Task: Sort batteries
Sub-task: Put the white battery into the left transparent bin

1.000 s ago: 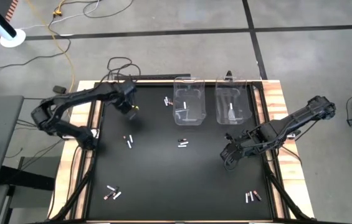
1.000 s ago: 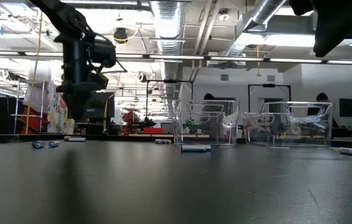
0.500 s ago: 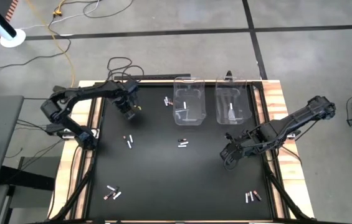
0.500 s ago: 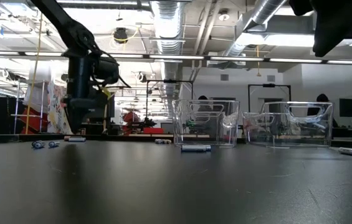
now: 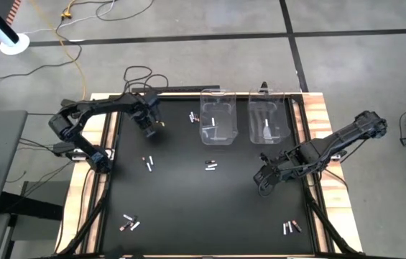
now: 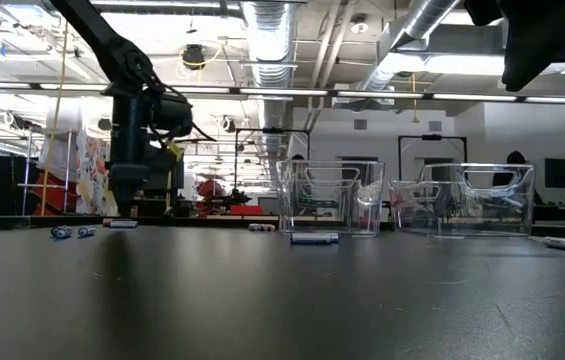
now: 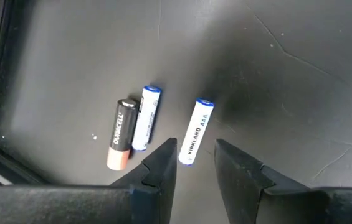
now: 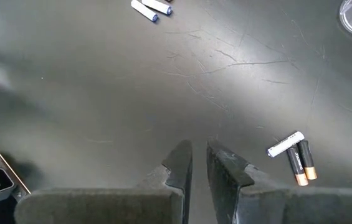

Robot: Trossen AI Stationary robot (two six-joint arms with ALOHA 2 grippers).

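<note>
From above, your left gripper (image 5: 150, 129) hangs over the far-left table (image 5: 188, 208); batteries (image 5: 149, 163) lie scattered. Its wrist view shows fingers (image 7: 160, 163) slightly apart, empty, above a white battery (image 7: 196, 131). Your right gripper (image 8: 199, 155), narrowly parted, holds nothing.

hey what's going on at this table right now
A two-armed robot is sorting batteries into two clear bins at the far edge of a black table. The left gripper hovers empty, fingers slightly apart, over a white Kirkland AAA battery lying beside two others. The right gripper waits empty above the table's right side. Several batteries are loose on the table.
</note>
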